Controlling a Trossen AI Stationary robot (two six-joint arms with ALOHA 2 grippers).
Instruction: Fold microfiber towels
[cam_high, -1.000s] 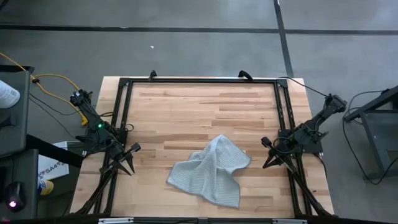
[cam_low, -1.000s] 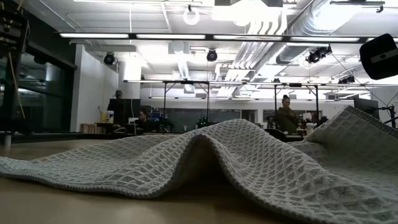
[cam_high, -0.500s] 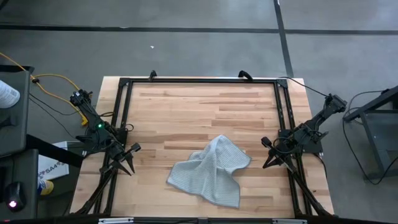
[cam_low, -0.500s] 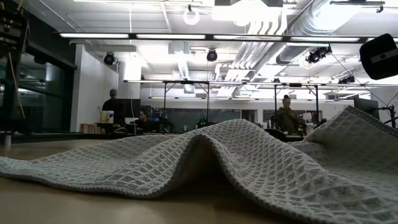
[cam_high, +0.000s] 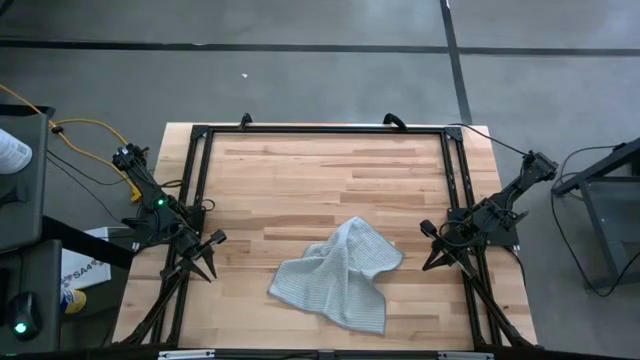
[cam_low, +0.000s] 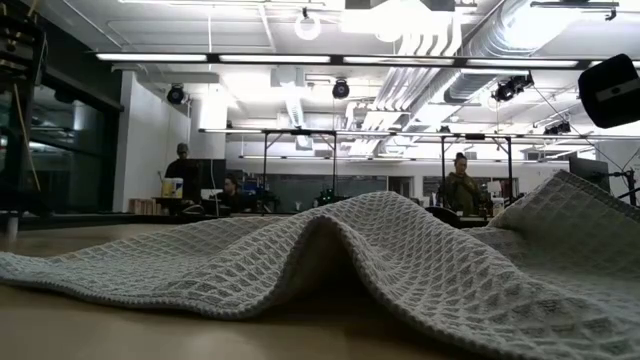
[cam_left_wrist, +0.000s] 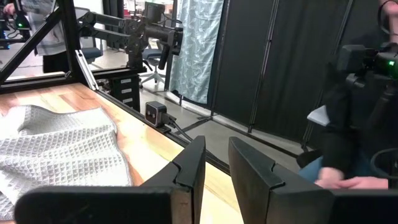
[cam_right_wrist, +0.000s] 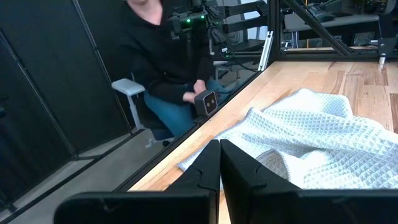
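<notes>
The pale grey-blue microfiber towel (cam_high: 338, 272) lies crumpled on the wooden table, near the front edge, a little right of centre, with a raised fold across its middle. It fills the foreground of the low view (cam_low: 330, 260). It also shows in the left wrist view (cam_left_wrist: 56, 149) and the right wrist view (cam_right_wrist: 311, 134). My left gripper (cam_high: 207, 254) hovers at the table's left side, its fingers a narrow gap apart (cam_left_wrist: 216, 146), empty. My right gripper (cam_high: 430, 250) hovers at the table's right side, shut and empty (cam_right_wrist: 220, 144), close to the towel's right corner.
A black metal frame (cam_high: 320, 130) runs around the table top. A small black camera (cam_left_wrist: 155, 114) sits at the table's near edge. A person in dark clothes (cam_right_wrist: 168, 56) sits just beyond that edge. Bare wood lies behind the towel toward the far edge.
</notes>
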